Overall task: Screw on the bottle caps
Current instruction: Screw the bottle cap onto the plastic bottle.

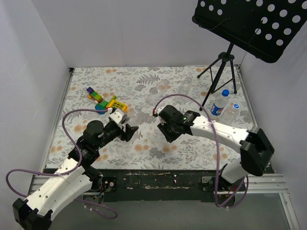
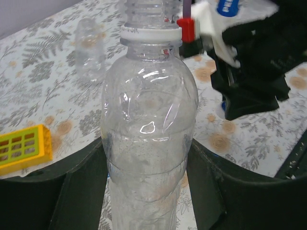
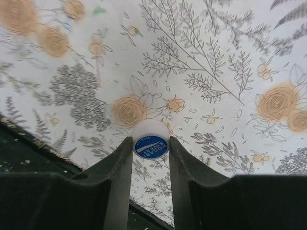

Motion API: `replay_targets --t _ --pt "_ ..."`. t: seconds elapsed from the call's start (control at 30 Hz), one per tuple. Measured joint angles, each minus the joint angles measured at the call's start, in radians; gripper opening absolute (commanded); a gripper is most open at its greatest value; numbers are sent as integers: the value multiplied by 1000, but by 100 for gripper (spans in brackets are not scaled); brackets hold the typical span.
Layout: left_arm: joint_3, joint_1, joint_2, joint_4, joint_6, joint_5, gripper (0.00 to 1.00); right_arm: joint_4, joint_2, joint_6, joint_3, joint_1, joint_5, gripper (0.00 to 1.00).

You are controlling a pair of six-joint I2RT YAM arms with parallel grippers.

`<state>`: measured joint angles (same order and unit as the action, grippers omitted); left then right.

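Observation:
My left gripper is shut on the body of a clear, uncapped bottle; its threaded neck and white collar ring point away from the camera. In the top view this gripper holds the bottle at mid-table. My right gripper is shut on a white bottle cap with a blue printed top, held at its fingertips above the floral cloth. In the top view the right gripper is just right of the left one. A labelled bottle with a blue cap stands at the right.
Colourful toy blocks lie at the left, a yellow one in the left wrist view. More clear bottles sit at the back and right. A black tripod stand is at the back right. White walls enclose the table.

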<state>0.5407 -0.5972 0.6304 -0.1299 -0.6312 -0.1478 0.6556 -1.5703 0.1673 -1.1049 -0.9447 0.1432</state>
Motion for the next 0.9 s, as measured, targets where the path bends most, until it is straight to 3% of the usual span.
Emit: replay_targets --t 0.2,0.4,0.73,0.9 --pt "-21 0 -16 47 79 -217 28 5 246 -82 -20 0 -97 21" --pt "-23 -10 24 56 157 -379 28 62 369 -178 -124 0 -178 21" --pt "111 -33 164 14 296 -480 28 117 459 -357 -319 0 -307 21" --pt "102 -46 174 10 334 -496 28 132 444 -416 -348 0 -367 21"
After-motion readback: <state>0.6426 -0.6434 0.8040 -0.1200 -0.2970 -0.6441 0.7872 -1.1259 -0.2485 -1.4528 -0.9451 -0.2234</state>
